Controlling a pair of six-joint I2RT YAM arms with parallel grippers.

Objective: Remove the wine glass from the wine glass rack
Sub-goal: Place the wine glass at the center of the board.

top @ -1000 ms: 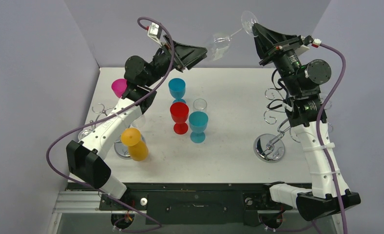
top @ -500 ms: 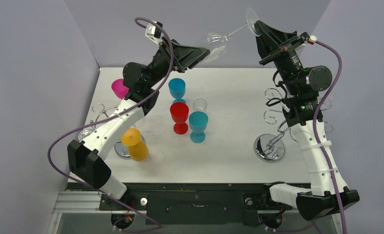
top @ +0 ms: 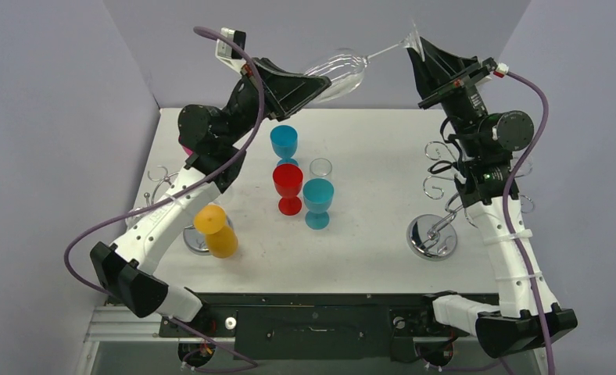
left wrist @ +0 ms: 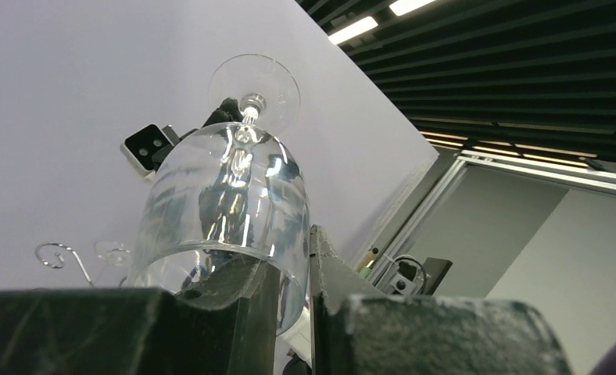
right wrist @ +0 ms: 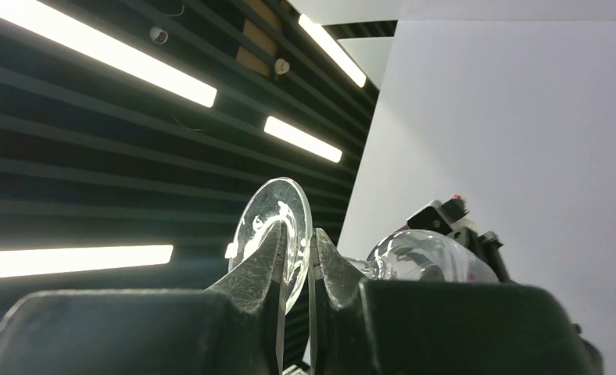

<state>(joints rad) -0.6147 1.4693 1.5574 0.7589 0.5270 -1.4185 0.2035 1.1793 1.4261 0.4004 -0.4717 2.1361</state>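
While the clear glass wine glass (top: pixel 342 70) was held in the air above the far edge of the white table (top: pixel 383 266), well apart from the chrome wire rack (top: pixel 433 236) near the right edge, its foot was pinched by the right gripper (right wrist: pixel 295 251) and its bowl rim by the left gripper (left wrist: pixel 293 262). A handover was judged to be in hand; next, the foot would need releasing before the glass could be lowered.

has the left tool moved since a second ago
Yes. In the top view the left tool has shifted left and slightly up the image relative to the unmoved blue cup, and its fingers have closed on the clear wine glass rim.
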